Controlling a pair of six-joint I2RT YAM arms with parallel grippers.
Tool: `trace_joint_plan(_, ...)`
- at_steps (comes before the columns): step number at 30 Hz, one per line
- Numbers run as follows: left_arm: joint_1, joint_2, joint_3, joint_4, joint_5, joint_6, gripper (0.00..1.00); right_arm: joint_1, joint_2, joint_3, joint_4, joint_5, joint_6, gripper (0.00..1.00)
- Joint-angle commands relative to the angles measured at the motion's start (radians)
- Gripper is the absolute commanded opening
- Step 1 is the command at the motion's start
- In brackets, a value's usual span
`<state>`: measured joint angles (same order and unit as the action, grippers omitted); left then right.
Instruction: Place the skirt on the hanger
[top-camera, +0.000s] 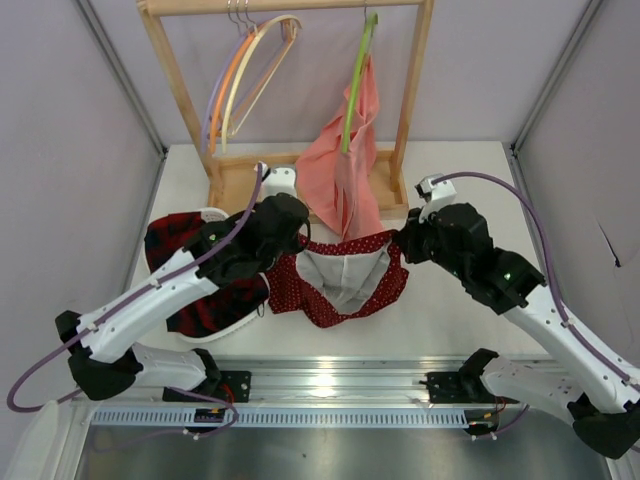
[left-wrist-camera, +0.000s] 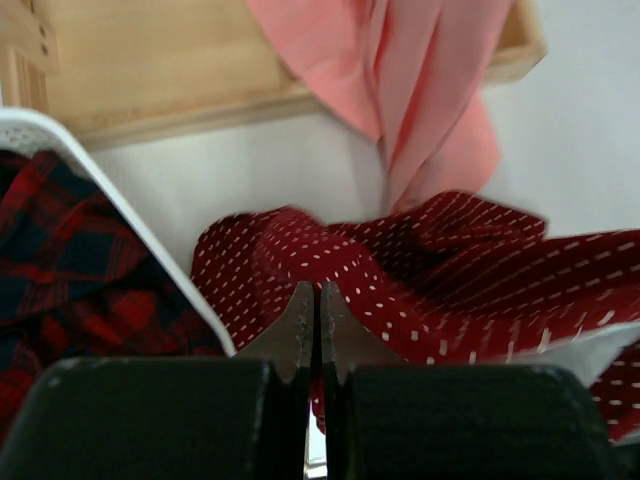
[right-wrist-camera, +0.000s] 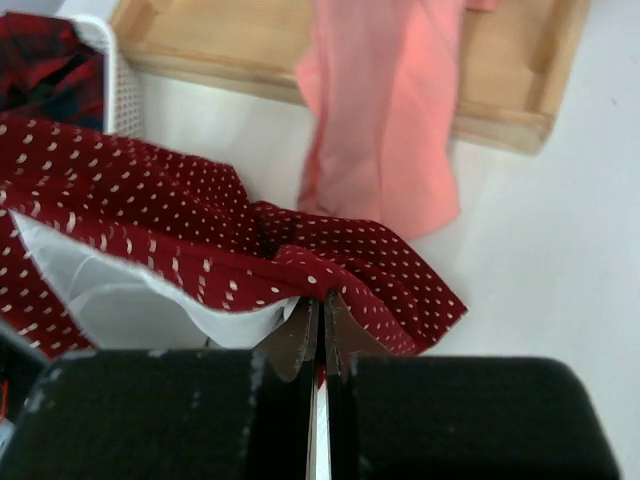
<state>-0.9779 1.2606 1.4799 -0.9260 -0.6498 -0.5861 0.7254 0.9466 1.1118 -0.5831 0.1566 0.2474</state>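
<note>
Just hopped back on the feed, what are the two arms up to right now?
Both arms are working on the skirt, which is held up above the table in front of the wooden rack. The left hand is pinched shut on one side of it and the right hand on the other, so the cloth is spread between them with its pale lining showing. The cream hanger hangs on the rack's rail, untouched. The skirt is not on it yet.
</note>
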Motion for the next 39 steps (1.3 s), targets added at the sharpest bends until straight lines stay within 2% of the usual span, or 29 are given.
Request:
trace_joint_plan(1, 0.047, -0.039, -0.077, 0.021, 0.076, -0.026, 0.00, -0.090, -0.048, -0.053, -0.041, -0.009, 0.068, 0.00)
trace_joint_plan(3, 0.050, -0.035, -0.105, 0.080, 0.131, -0.027, 0.00, -0.147, -0.065, -0.092, -0.056, -0.014, 0.114, 0.00)
trace_joint_plan(5, 0.047, -0.015, -0.107, 0.095, 0.171, -0.031, 0.00, -0.263, -0.078, -0.130, -0.114, -0.022, 0.138, 0.00)
trace_joint_plan(7, 0.036, 0.022, -0.058, 0.104, 0.196, -0.020, 0.00, -0.351, -0.095, -0.148, -0.142, -0.064, 0.121, 0.00)
trace_joint_plan(8, 0.021, 0.034, -0.038, 0.107, 0.193, -0.009, 0.00, -0.441, -0.117, -0.148, -0.147, -0.087, 0.098, 0.00)
trace_joint_plan(10, 0.018, 0.069, 0.070, 0.111, 0.188, 0.046, 0.00, -0.532, -0.127, -0.116, -0.141, -0.173, 0.029, 0.00)
trace_joint_plan(11, 0.018, 0.085, 0.147, 0.111, 0.187, 0.072, 0.00, -0.619, -0.118, -0.054, -0.133, -0.201, 0.007, 0.00)
trace_joint_plan(13, 0.018, 0.152, 0.285, 0.099, 0.176, 0.150, 0.00, -0.694, -0.080, 0.037, -0.112, -0.284, -0.046, 0.00)
trace_joint_plan(15, 0.018, 0.218, 0.466, 0.084, 0.182, 0.207, 0.00, -0.780, 0.010, 0.205, -0.101, -0.334, -0.068, 0.00)
trace_joint_plan(16, 0.019, 0.314, 0.705, 0.041, 0.200, 0.254, 0.00, -0.799, 0.044, 0.268, -0.103, -0.338, -0.089, 0.00)
trace_joint_plan(17, 0.018, 0.371, 0.799, 0.015, 0.222, 0.279, 0.00, -0.805, 0.123, 0.408, -0.122, -0.300, -0.102, 0.00)
trace_joint_plan(18, 0.019, 0.432, 0.898, -0.009, 0.245, 0.296, 0.00, -0.811, 0.162, 0.480, -0.129, -0.283, -0.112, 0.00)
trace_joint_plan(19, 0.019, 0.539, 1.148, -0.023, 0.289, 0.316, 0.00, -0.825, 0.197, 0.549, -0.135, -0.275, -0.112, 0.00)
trace_joint_plan(20, 0.019, 0.572, 1.195, -0.002, 0.308, 0.322, 0.00, -0.840, 0.228, 0.615, -0.135, -0.307, -0.106, 0.00)
trace_joint_plan(21, 0.019, 0.583, 1.211, 0.042, 0.314, 0.324, 0.00, -0.875, 0.271, 0.714, -0.123, -0.340, -0.103, 0.00)
trace_joint_plan(22, 0.018, 0.574, 1.164, 0.105, 0.326, 0.331, 0.00, -0.888, 0.283, 0.744, -0.103, -0.376, -0.102, 0.00)
trace_joint_plan(23, 0.019, 0.519, 1.052, 0.271, 0.346, 0.339, 0.00, -0.896, 0.287, 0.755, -0.036, -0.418, -0.105, 0.00)
trace_joint_plan(24, 0.019, 0.485, 0.930, 0.364, 0.351, 0.347, 0.00, -0.906, 0.281, 0.743, 0.000, -0.428, -0.106, 0.00)
trace_joint_plan(27, 0.021, 0.442, 0.815, 0.615, 0.309, 0.425, 0.00, -0.916, 0.274, 0.711, 0.058, -0.430, -0.149, 0.00)
trace_joint_plan(29, 0.030, 0.480, 0.848, 0.648, 0.289, 0.460, 0.00, -0.922, 0.276, 0.692, 0.045, -0.387, -0.172, 0.00)
trace_joint_plan(30, 0.033, 0.526, 0.928, 0.648, 0.291, 0.468, 0.00, -0.925, 0.270, 0.680, 0.049, -0.372, -0.184, 0.00)
trace_joint_plan(33, 0.044, 0.563, 0.952, 0.651, 0.308, 0.496, 0.00, -0.940, 0.230, 0.597, 0.081, -0.327, -0.200, 0.00)
trace_joint_plan(36, 0.045, 0.548, 0.857, 0.625, 0.337, 0.511, 0.00, -0.945, 0.170, 0.493, 0.086, -0.307, -0.207, 0.00)
trace_joint_plan(37, 0.045, 0.499, 0.695, 0.630, 0.355, 0.509, 0.00, -0.945, 0.150, 0.456, 0.088, -0.305, -0.194, 0.00)
trace_joint_plan(39, 0.041, 0.417, 0.533, 0.680, 0.378, 0.479, 0.00, -0.945, 0.065, 0.305, 0.094, -0.304, -0.156, 0.00)
